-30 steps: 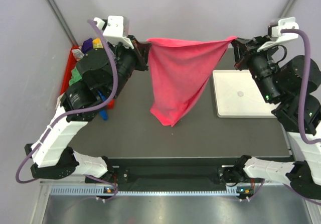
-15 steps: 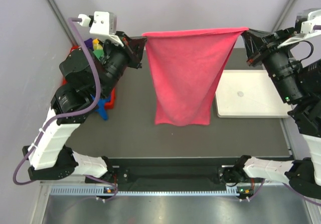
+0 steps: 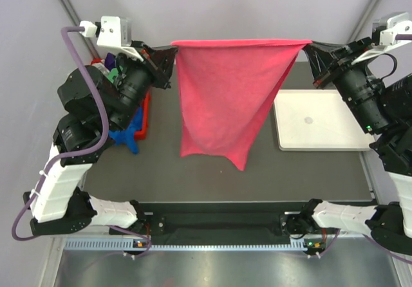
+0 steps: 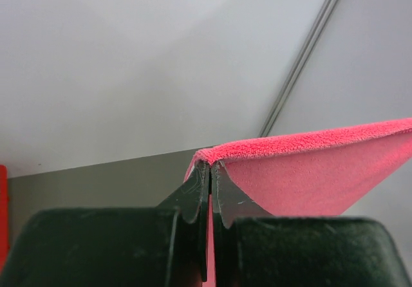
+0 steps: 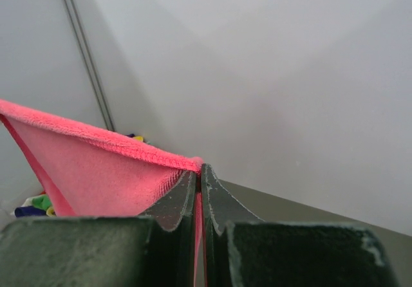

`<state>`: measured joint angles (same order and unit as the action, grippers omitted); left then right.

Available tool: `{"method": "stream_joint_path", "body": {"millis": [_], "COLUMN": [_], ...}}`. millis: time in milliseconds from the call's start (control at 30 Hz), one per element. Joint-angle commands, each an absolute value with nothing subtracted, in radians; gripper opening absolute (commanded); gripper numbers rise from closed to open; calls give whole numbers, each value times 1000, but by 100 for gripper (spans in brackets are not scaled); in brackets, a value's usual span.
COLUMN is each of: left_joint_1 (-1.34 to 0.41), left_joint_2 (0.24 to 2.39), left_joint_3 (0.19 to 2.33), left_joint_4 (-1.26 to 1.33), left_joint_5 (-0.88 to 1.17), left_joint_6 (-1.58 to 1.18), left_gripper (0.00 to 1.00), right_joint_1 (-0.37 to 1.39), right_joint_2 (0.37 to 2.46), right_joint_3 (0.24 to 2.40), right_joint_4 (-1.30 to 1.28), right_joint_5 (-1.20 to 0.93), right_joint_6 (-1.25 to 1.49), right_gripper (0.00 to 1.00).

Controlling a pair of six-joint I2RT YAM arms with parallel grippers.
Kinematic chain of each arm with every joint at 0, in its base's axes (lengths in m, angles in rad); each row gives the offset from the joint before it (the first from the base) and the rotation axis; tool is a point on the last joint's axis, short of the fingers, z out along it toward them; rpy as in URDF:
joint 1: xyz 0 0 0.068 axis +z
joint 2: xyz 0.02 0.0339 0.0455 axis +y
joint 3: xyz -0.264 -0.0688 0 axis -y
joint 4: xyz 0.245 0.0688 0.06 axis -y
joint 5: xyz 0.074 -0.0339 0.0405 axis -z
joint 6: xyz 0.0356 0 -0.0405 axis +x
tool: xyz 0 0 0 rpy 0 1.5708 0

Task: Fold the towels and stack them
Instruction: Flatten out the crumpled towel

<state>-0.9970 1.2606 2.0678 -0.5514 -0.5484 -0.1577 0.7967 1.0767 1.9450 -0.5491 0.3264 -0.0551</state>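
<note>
Tech: Towel location, pls?

Lead: Pink towel hangs in the air over the table. Top hem is stretched level above the far edge, approx. midway between the left and right edges. Lower hem droops unevenly, w/ one corner hanging lower on the right. Cannot tell whether it touches the surface.

Tech: Why held that way?

Lead: Judgement: both top corners are pulled apart so the cloth hangs flat w/o wrinkles, ready to be laid down for folding. Fold not yet made.

Tech: End-effector status?

Lead: Left gripper is clamped on the towel's top left corner. Wrist view shows its fingers pressed together w/ pink fabric pinched between them. Right gripper does the same on the top right corner, w/ its fingers closed tight on the hem. Neither contacts anything else.

Tech: Other items?

Lead: White tray lies flat at the right edge, toward the far right corner. Judgement: prob. the stacking spot. Red bin sits at the left edge near the far left corner, partly hidden by the left arm. It holds the other towels; purple and green are visible.
</note>
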Motion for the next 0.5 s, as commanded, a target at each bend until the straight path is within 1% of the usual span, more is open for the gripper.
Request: {"method": "stream_joint_path", "body": {"millis": [0,67,133,233,267,300,333,367,400,467], "left_joint_1": [-996,-988,-953,-688,-589,-566,-537,-469,-433,-364], "left_joint_2": [1252,1264,1296,1359,1379,1417,1439,1494,1526,1634], "left_joint_3": [2063,2042,2037,2040,2037,2026,2025,2028,2045,2066], "left_joint_4": [-512,-483,-479,-515,-511,-476,-457,-443,-416,-385], "left_joint_5": [-630,-672,-664,-404,-338,-339,-322,-240,-200,-125], "left_joint_6": [-129,-104,-100,-240,-280,-278,-285,-302,-325,-365], "left_gripper": [0,0,0,0,0,0,0,0,0,0], "right_joint_1": [805,805,796,755,730,644,591,544,472,421], "right_joint_2": [1094,1135,1169,1250,1291,1317,1342,1400,1431,1529], "right_joint_3": [1968,1954,1944,1953,1959,1976,1983,1991,2012,2026], "right_joint_4": [-528,-525,-509,-482,-476,-472,-460,-454,-445,-405], "right_joint_5": [368,385,388,377,327,281,176,138,118,80], "right_joint_6": [-64,-77,-90,-101,-97,-62,-36,-13,-6,32], "right_gripper": [0,0,0,0,0,0,0,0,0,0]}}
